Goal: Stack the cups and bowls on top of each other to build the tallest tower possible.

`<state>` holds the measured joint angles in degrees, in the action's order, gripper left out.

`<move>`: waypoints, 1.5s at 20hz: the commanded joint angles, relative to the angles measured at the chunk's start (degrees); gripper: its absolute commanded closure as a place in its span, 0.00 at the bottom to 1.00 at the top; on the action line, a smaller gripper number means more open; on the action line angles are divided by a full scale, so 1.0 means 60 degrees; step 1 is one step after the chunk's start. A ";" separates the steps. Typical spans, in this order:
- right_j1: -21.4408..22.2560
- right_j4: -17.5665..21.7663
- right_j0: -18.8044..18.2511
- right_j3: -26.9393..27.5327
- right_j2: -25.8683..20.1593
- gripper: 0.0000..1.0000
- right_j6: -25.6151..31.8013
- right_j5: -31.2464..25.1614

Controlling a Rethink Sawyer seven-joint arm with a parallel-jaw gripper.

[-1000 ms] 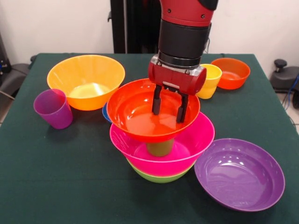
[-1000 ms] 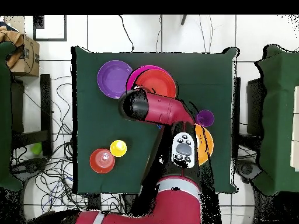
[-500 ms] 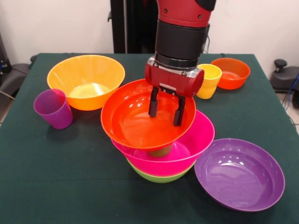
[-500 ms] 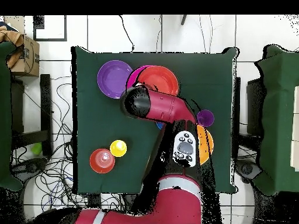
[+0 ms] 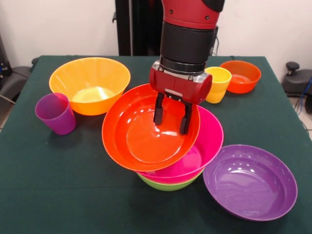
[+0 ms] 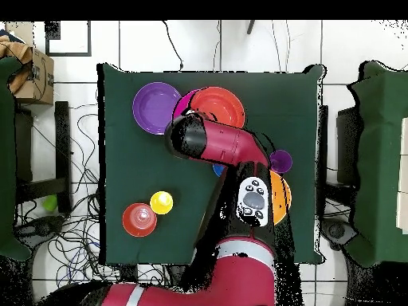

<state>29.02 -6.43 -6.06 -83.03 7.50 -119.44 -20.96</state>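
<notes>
**Top bowl tipping on my tower**

My arm comes down over the middle of the table [image 5: 44, 195], and my gripper [image 5: 171, 116] hangs inside the big red-orange bowl [image 5: 141, 134] with its two fingers [image 5: 158, 109] apart and closed on nothing; whether the tips touch the bowl's inner wall I cannot tell.

The tower [image 5: 168, 161] stands at the table's centre: a lime green bowl [image 5: 165, 184] at the bottom, a pink bowl [image 5: 207, 144] nested in it, and the red-orange bowl on top. That top bowl is tilted hard toward the camera and to the picture's left, its low rim hanging out past the pink rim. Whatever props it up from inside the pink bowl is hidden. I judge it close to sliding off.

To do this step well, I think I should level the red-orange bowl before adding anything: move slowly, avoid pushing its wall sideways, and settle it centred over the pink one.

Around the tower, every open container I can see into is empty. The purple bowl [image 5: 251, 183] sits just beside the tower on the picture's right. The large orange bowl [image 5: 90, 83] sits behind on the left, the purple cup [image 5: 56, 113] near it. At the back right a yellow cup [image 5: 218, 84] stands next to a smaller red-orange bowl [image 5: 241, 75]. A sliver of blue bowl [image 6: 217, 170] peeks beside my arm in the overhead view.
</notes>
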 commanded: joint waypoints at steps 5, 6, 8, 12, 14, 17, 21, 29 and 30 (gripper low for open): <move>0.0198 -0.0396 0.0355 -0.0957 -0.0750 0.00 -0.1386 -0.0826; 0.0282 -0.0413 0.0345 -0.1074 -0.0776 0.00 -0.1361 -0.0844; 0.0520 -0.0483 0.0352 -0.1412 -0.0839 0.00 -0.1340 -0.0872; 0.0891 -0.0598 0.0409 -0.1956 -0.0824 0.00 -0.1339 -0.0813; 0.1049 -0.0637 0.0503 -0.2182 -0.0765 0.00 -0.1418 -0.0770; 0.1164 -0.0663 0.0570 -0.2425 -0.0740 0.00 -0.1472 -0.0635; 0.1171 -0.0668 0.0560 -0.2592 -0.0796 0.00 -0.1441 -0.0424; 0.0807 -0.0703 0.0576 -0.2205 -0.0781 0.00 -0.1384 -0.0298; 0.0783 -0.0696 0.0579 -0.2192 -0.0776 0.00 -0.1382 -0.0272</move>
<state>36.70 -9.00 -3.30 -94.30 7.50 -119.44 -20.95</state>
